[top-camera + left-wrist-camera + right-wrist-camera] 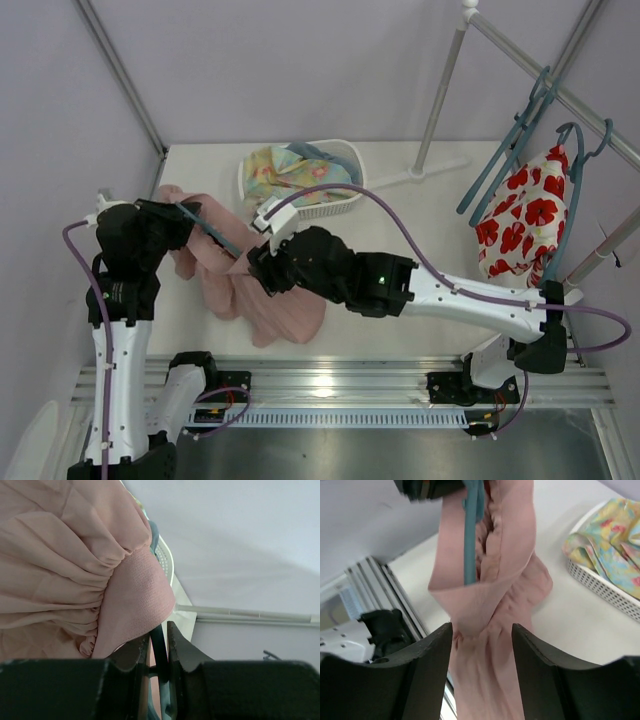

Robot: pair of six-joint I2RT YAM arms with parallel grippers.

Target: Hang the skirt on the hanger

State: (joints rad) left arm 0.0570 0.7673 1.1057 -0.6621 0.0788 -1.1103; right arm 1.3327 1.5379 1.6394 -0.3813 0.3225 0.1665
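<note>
My left claw [159, 634] is pinched narrow on the hanger [212, 232]. In the overhead view its teal bar slants away from that claw toward 4 o'clock. The bar is inside the pink skirt's open waistband, which wraps around the bar's end. The rest of the skirt trails onto the table [420, 215] toward 5 o'clock. My right claw [482, 630] sits at that end with its fingers parted and the bunched band between them; I cannot tell whether they touch it. At 12 o'clock from this claw is a white basket [310, 210] holding a yellow-and-blue cloth [275, 172]. Far out at 3 o'clock, a red-flowered cloth [525, 215] hangs on a rack [440, 95].
</note>
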